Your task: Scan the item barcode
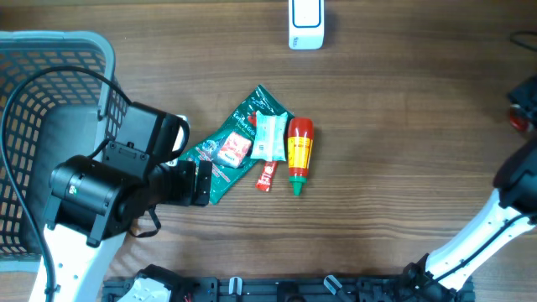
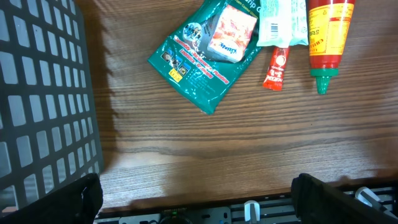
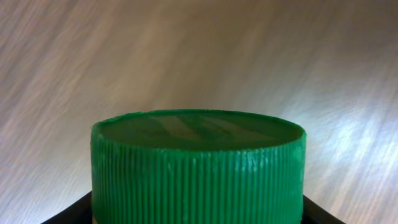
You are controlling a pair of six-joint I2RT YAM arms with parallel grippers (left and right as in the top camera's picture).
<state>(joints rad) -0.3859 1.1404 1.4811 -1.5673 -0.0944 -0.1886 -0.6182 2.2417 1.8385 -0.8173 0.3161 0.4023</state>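
Note:
A white scanner (image 1: 305, 23) stands at the table's far edge. Mid-table lies a pile of items: a green packet (image 1: 225, 149) (image 2: 200, 68), a small red and white box (image 2: 231, 33), a white sachet (image 1: 270, 134), a thin red sachet (image 2: 275, 67) and a red and yellow sauce bottle (image 1: 299, 151) (image 2: 326, 37) with a green tip. My left gripper (image 1: 201, 183) (image 2: 199, 202) hovers open just left of and nearer than the packet, nothing between its fingers. My right gripper (image 3: 198, 213) is shut on a container with a ribbed green cap (image 3: 198, 162), which fills the right wrist view.
A grey mesh basket (image 1: 33, 92) (image 2: 37, 93) stands at the left, close beside my left arm. My right arm (image 1: 503, 218) comes in at the right edge of the overhead view, its dark gripper holding the red (image 1: 518, 117) container.

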